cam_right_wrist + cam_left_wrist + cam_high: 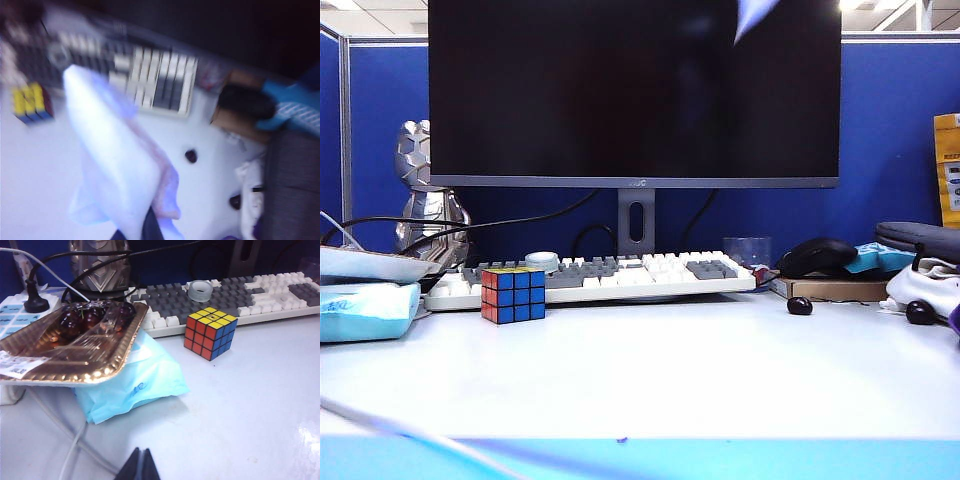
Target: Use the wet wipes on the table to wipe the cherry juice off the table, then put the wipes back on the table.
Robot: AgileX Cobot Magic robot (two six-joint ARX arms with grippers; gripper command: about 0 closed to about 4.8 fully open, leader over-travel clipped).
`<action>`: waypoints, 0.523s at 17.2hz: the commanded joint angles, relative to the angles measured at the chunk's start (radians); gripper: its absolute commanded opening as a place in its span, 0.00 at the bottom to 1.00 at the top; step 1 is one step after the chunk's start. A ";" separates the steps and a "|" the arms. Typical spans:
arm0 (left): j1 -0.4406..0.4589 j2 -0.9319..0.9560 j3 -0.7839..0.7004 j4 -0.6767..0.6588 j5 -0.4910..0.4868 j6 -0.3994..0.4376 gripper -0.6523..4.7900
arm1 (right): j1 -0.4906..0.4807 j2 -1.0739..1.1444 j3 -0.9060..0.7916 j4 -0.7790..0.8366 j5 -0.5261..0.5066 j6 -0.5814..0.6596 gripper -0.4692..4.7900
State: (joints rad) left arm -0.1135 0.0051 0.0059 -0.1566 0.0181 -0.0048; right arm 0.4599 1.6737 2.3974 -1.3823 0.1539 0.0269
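Right gripper (pixel 137 231) is clamped on the wet wipes (pixel 117 160), up in the air over the table (pixel 650 370). In the ext view only a pale tip of the sheet shows at the top, in front of the monitor (pixel 635 90). Right wrist view is blurred, but the sheet hangs limp from the pinch w/ a pinkish tinge along one edge.

Handling, my read: wipe is light, soft, damp, no stiffness at all. It'll drape and fold on itself, may cling to the desk when pressed. Pinching one edge or corner, as now, looks fine; to scrub I'd want it bunched under the fingers so it doesn't just trail.

Left gripper (pixel 140 466) sits low near the front of the table, jaws together, holding nothing.

Cherry juice: can't pick out any spots in these views, too small or blurred.

Containers: gold foil tray (pixel 115 352) on the left holds dark cherries (pixel 82 320) under clear film, and rests on the pale blue tissue pack (pixel 135 385). Two loose cherries (pixel 800 306) lie on the table to the right, near the keyboard (pixel 620 275). Rubik's cube (pixel 513 294) stands in front of the keyboard's left end.
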 commanded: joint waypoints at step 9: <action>0.002 -0.003 -0.001 -0.010 0.005 -0.003 0.12 | 0.000 -0.614 -0.474 0.409 0.002 -0.080 0.08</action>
State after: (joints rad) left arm -0.1135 0.0051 0.0059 -0.1566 0.0177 -0.0051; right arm 0.4595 1.0996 2.0041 -1.0546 0.1551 -0.0494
